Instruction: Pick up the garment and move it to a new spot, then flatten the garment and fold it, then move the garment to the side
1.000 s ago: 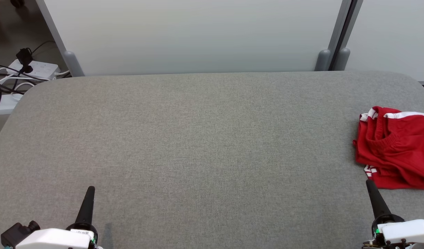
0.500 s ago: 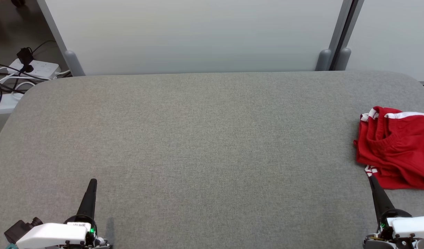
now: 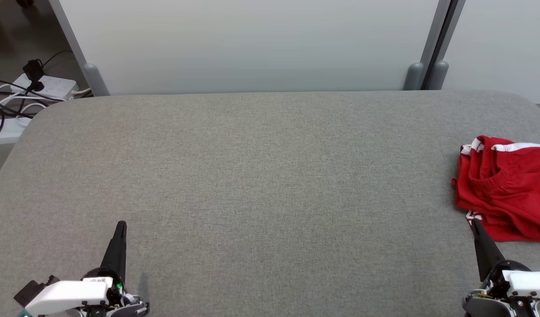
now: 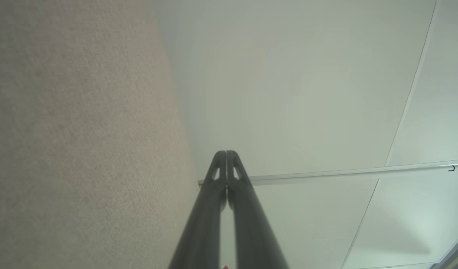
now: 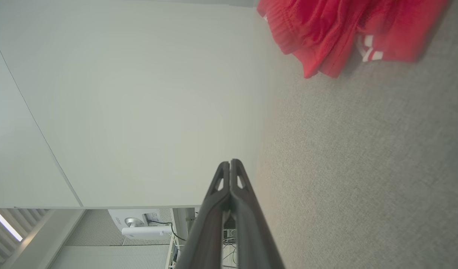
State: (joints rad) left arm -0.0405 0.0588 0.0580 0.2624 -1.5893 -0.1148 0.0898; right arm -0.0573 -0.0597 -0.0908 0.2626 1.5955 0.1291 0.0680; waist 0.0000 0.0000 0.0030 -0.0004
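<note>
You've got a grey fabric-topped table [image 3: 270,176] with rounded corners, running edge to edge in head view. Behind it stand pale partition panels [image 3: 252,44] on grey posts [image 3: 413,75]. Far left, on the floor [image 3: 10,44], there's a white power strip [image 3: 49,86] with black cables [image 3: 1,110] trailing off.

The garment [image 3: 508,189] is red with white stripe trim. It's bunched in a loose heap at the table's right edge, partly cut by the frame, and lies free on the table.

Left gripper [image 3: 120,225]: low at near left, fingers pointing up the view and leaning slightly right. It's over bare table, well apart from the garment. Left wrist view shows its two fingers pressed together tip to tip.

Right gripper [image 3: 475,223]: near right, fingers leaning slightly left. In head view the tip sits right at the garment's striped near-left corner, and you can't tell contact from there. Right wrist view shows these fingers pressed together too, with the cloth ahead and off to one side, clear of the tips.

Versus one second ago:
- Both grippers have pushed forward, so the tips sit higher in head view, the left one more so.
- The right tip was short of the hem and now meets it in the picture.
- Both stayed closed.
- The garment's lie is unchanged. The small shift of the whole picture is the camera.
</note>
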